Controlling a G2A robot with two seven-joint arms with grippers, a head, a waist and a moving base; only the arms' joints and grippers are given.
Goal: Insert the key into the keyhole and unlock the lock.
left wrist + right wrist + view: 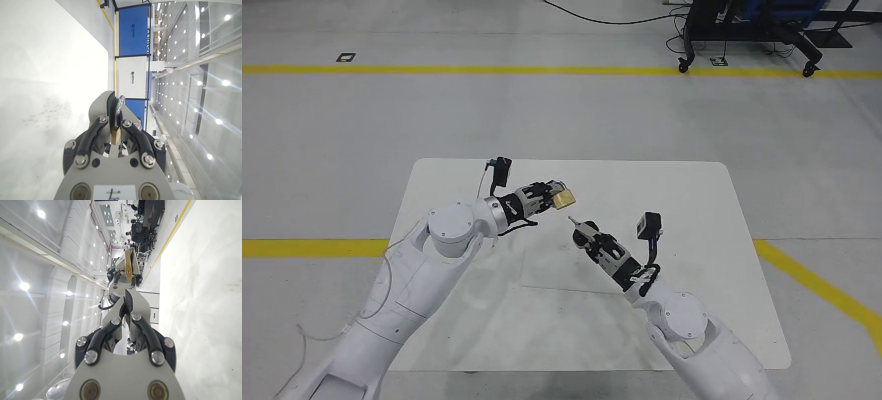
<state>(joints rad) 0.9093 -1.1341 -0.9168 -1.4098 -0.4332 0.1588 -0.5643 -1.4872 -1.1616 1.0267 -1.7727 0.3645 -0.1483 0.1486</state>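
Over the table's [712,200] middle, the left gripper [554,196] clamps the lock [564,199]. The right gripper [585,236], near-right of it, pinches the key [574,223], whose tip is apart from the lock. The right wrist view shows the keyhole [128,272]; the left wrist view shows the shackle [120,104].

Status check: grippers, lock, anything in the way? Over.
Left gripper shut on padlock. Right gripper shut, apart from keyhole; key in its grip. Nothing between them.
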